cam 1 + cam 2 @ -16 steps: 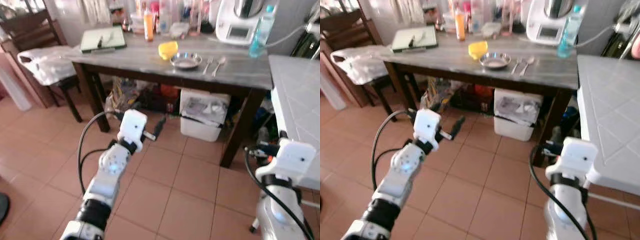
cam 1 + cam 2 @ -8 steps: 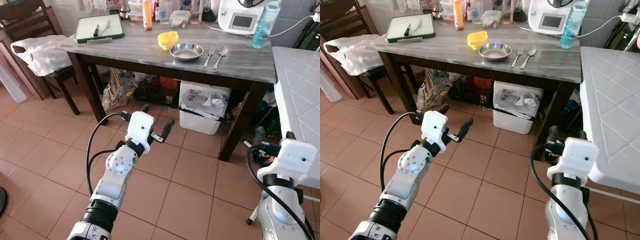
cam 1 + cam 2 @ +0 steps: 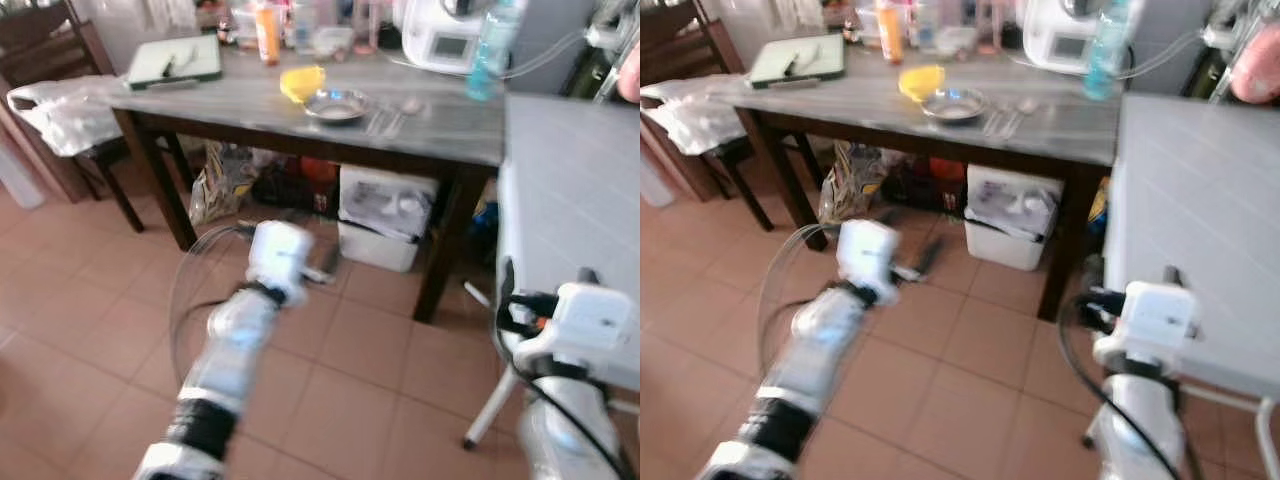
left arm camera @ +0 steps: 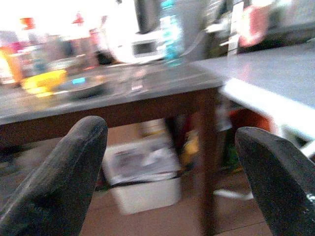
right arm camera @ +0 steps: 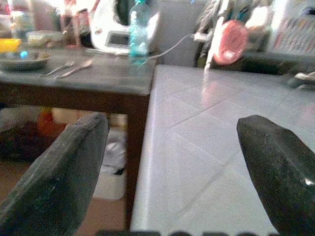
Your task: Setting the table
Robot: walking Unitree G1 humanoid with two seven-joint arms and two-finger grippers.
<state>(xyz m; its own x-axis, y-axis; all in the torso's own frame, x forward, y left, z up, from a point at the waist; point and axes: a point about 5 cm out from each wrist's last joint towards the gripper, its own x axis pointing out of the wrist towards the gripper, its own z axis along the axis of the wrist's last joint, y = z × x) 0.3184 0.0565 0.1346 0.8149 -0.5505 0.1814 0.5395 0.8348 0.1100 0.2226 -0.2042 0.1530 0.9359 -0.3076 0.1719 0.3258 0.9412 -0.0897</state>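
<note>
Tiled kitchen floor (image 3: 90,330), terracotta; you are looking at a dark-legged wooden table (image 3: 440,130) ahead, head views blurring.

Table settings sitting near the table's front edge: steel plate (image 3: 336,104), yellow bowl (image 3: 302,82) touching or just beside it on its left, fork (image 3: 380,118) and spoon (image 3: 404,110) lying side by side just right of the plate. Both look like bare metal; detail is lost in the blur.

Around them: a green cutting board (image 3: 175,60) at the far left end, an orange bottle (image 3: 265,18) and jars along the back, a white appliance (image 3: 440,40) and a blue-tinted water bottle (image 3: 483,45) at the right. Under the table, a white bin (image 3: 385,220) and bags. A chair with a white plastic bag on it standing at the left end. A white tiled counter (image 3: 580,200) butting in on your right, close to the right arm.

Left gripper (image 4: 172,167): fingers spread wide, holding nothing, hanging over the floor well short of the table. Right gripper (image 5: 172,167): fingers likewise wide apart, empty, beside the counter's edge.
</note>
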